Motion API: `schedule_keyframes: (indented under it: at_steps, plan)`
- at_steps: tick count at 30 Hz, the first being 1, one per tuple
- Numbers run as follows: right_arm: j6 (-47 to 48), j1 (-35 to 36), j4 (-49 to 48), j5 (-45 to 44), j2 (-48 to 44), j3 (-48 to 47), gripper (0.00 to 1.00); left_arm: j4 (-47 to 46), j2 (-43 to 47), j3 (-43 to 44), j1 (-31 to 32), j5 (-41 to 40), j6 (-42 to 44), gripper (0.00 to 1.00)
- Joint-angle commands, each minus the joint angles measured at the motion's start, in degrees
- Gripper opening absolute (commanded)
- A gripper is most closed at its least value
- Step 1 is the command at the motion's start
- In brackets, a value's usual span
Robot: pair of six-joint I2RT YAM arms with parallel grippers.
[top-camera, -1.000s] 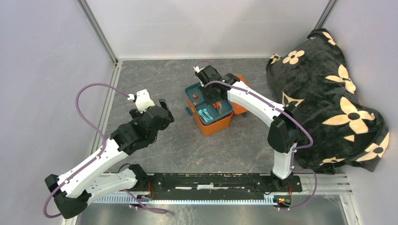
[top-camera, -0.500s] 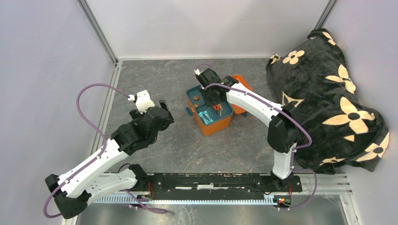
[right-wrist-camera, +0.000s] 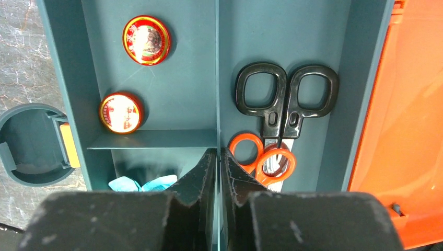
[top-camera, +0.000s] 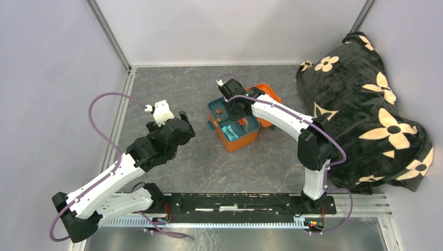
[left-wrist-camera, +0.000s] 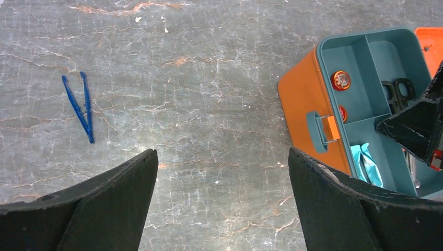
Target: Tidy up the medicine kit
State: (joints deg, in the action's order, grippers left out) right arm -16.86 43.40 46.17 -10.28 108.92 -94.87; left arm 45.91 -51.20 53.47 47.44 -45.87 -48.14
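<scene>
Well, on the gray table [top-camera: 209, 162] the left gripper [left-wrist-camera: 220, 157] hangs with its jaws wide open and nothing in them. Blue tweezers [left-wrist-camera: 78, 107] lie flat on the table, at about 9 o'clock in the left wrist view. The orange medicine kit [top-camera: 237, 141] sits near the middle of the table, at about 3 o'clock from the left gripper when seen from above. Its lid [right-wrist-camera: 402, 104] is open. A teal tray [right-wrist-camera: 177, 78] rests inside the kit. Two round red tins [right-wrist-camera: 147, 40] lie in the tray's left part, with a light blue thing [right-wrist-camera: 141, 184] at 6 o'clock from them. Black scissors [right-wrist-camera: 284, 99] and orange scissors [right-wrist-camera: 261, 157] lie in the right part. The right gripper [right-wrist-camera: 218, 167] is low over the tray's middle wall. Its jaws are almost closed, with only a thin slit between them. I cannot see them holding anything. A black flowered blanket [top-camera: 365, 104] is heaped at 3 o'clock from the kit.
</scene>
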Motion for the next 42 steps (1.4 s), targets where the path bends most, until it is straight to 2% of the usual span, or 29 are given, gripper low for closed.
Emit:
schedule_keyframes:
  at_steps: [1, 5, 13, 18, 22, 28, 33, 36, 42]
  plan:
    - [0.0, 0.1, -0.5, 0.2, 0.2, 0.3, 0.17, -2.9, 0.8, 0.0, 0.1, -0.3, -1.0, 1.0]
    - [0.3, 0.0, -1.0, 1.5, -0.3, 0.3, 0.22, -2.6, 0.7, 0.3, 0.1, 0.2, -0.8, 1.0]
    - [1.3, -0.5, 0.2, 1.9, -2.9, -3.8, 0.26, -2.7, 1.2, 0.5, 0.1, 0.5, -0.7, 1.0]
    - [3.1, -1.4, -0.7, 5.2, -5.9, -5.4, 0.29, -3.0, 0.3, 1.0, 0.1, 1.3, -0.6, 1.0]
    - [4.4, -4.1, -5.3, 7.3, -11.3, -1.3, 0.31, -4.9, -0.2, 0.5, 0.1, 3.0, 0.0, 1.0]
    - [4.1, -13.4, -14.2, 7.3, -21.1, 10.0, 0.36, -10.5, -1.0, -1.2, -0.5, 7.4, 2.6, 1.0]
    - [4.2, -20.5, -17.3, 0.0, -25.4, 16.3, 0.48, -18.9, -3.4, -2.5, -6.2, 18.2, 6.1, 1.0]
    - [4.4, -25.5, -19.0, -2.1, -24.9, 18.7, 0.49, -24.3, -5.8, -4.3, -13.2, 31.3, 6.9, 1.0]
    - [4.6, -34.0, -21.3, 0.1, -19.0, 20.2, 0.49, -29.8, -9.6, -5.0, -16.4, 40.3, 9.2, 1.0]
